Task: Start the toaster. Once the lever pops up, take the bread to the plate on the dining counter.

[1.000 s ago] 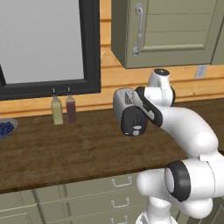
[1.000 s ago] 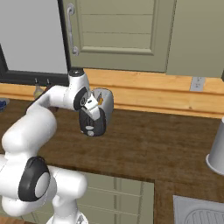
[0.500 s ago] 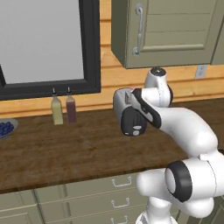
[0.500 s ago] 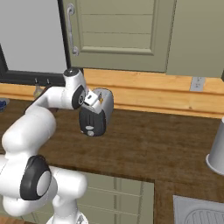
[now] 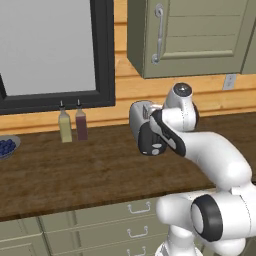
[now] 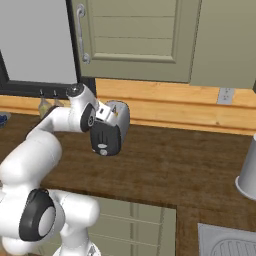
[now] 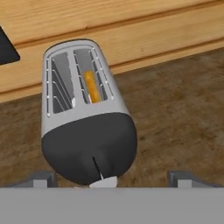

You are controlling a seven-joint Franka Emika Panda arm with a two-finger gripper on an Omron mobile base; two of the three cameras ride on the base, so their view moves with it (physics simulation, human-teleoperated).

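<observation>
The toaster (image 7: 87,127) stands on the brown worktop (image 7: 175,113) at the wall, directly ahead of the spread gripper (image 7: 111,179), between its fingertips. Its long axis runs 12 to 6 o'clock, black end face and lever (image 7: 104,181) at 6. The bread (image 7: 92,86) sits in the right slot.

- You see the toaster (image 7: 85,122) standing on the worktop (image 5: 75,175), close to the back wall, its end face toward the arm.
- The bread (image 7: 92,86) sits in 1 of its 2 slots, the right one in the hand view.
- The lever (image 7: 104,182) lies low on that face.
- 2 bottles (image 5: 71,123) stand side by side, left of the toaster, near the wall.
- A bowl (image 5: 7,148) rests further left.
</observation>
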